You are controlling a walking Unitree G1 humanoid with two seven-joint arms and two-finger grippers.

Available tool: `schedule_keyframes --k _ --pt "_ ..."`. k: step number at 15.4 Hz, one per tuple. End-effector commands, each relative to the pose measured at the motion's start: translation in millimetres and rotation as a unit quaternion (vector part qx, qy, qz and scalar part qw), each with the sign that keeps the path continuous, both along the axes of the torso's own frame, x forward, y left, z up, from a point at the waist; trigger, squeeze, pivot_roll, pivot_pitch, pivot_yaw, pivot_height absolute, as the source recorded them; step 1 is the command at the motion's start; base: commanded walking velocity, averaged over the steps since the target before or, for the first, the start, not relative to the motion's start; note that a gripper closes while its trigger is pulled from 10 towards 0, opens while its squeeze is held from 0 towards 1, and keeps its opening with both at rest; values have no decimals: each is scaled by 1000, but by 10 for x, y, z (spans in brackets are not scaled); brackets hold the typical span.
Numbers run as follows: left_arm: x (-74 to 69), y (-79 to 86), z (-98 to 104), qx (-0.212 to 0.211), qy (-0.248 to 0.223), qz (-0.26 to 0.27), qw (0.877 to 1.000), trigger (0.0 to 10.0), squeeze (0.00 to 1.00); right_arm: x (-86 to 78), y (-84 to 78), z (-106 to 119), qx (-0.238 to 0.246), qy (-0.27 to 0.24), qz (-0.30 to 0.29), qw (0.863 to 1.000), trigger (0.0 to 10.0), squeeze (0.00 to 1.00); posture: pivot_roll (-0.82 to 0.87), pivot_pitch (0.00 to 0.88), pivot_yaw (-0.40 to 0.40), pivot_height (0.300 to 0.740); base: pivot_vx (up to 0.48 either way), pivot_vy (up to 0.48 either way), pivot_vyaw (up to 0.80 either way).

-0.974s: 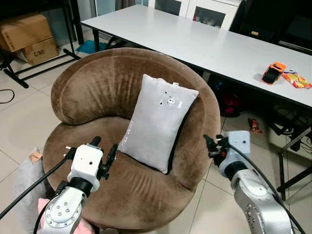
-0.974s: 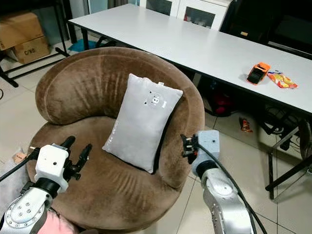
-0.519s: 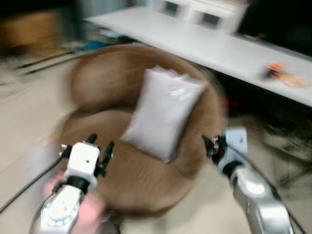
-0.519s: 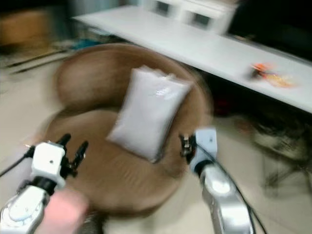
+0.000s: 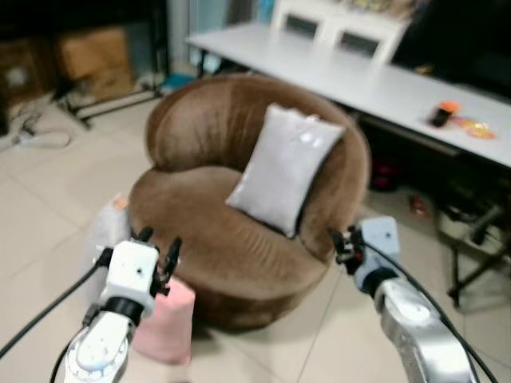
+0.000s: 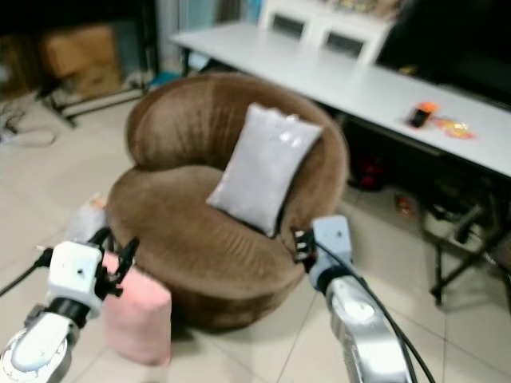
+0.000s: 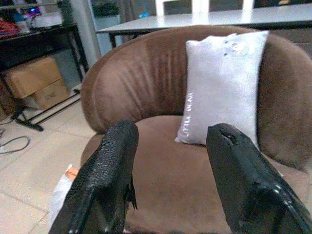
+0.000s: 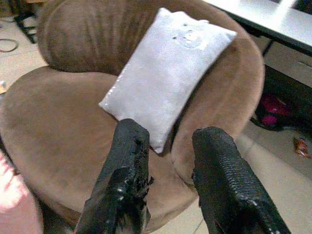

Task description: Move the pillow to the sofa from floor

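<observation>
Here the pale grey rectangular fabric pillow stands tilted on the round brown velvet sofa, its lower edge on the seat cushion and its upper part leaning against the curved backrest toward the sofa's right side. It is on the sofa, not on the floor.

My left gripper hangs low at the near left, in front of the sofa's near-left edge and apart from it; my jaws there stand apart with nothing between them, and through the wrist camera I see the sofa seat and the pillow beyond the two black fingers. My right gripper is held just off the sofa's near-right rim, and its jaws also stand apart and empty, the fingers framing the seat and the pillow's lower corner.

On the pale tiled floor, near left of the sofa and touching its base, a soft pink cushion stands upright, with a light grey cushion just behind it. A long white surface runs across the far right, carrying a small orange object and a bright snack packet. Brown cardboard boxes sit at the far left under a dark rack.
</observation>
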State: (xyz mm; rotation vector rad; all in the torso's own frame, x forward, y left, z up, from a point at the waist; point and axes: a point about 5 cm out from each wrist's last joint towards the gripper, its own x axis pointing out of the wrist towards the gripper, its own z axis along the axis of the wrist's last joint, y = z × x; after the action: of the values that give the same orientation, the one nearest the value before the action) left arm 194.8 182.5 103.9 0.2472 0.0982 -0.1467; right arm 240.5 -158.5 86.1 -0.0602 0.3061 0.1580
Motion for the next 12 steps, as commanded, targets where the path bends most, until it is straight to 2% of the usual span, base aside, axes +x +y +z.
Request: schedule_keyframes --k 1,6,7,8,9,12 --pt "1 -19 21 1 -5 -3 1000 10000 0 3 -36 -7 5 3 -6 1000 10000 0 68 0 -122 740 0 371 0" --pt "0 -3 24 4 -6 0 1000 10000 0 19 24 13 46 1 -5 999 10000 0 71 0 -119 740 0 367 0" --pt "6 5 28 6 -7 -1 1000 10000 0 21 21 4 40 5 -6 999 10000 0 70 0 -108 740 0 304 0" --pt "29 26 58 14 -16 -4 1000 10000 0 33 18 43 -19 -24 12 999 10000 0 73 0 -87 740 0 0 0" --pt "66 50 90 22 -22 -10 999 10000 0 26 56 92 -10 -50 10 999 10000 1000 75 0 -50 740 0 0 0" --pt "150 93 139 39 -34 -18 999 10000 0 0 88 85 -11 -70 -12 997 10000 1000 64 0 11 740 0 0 0"
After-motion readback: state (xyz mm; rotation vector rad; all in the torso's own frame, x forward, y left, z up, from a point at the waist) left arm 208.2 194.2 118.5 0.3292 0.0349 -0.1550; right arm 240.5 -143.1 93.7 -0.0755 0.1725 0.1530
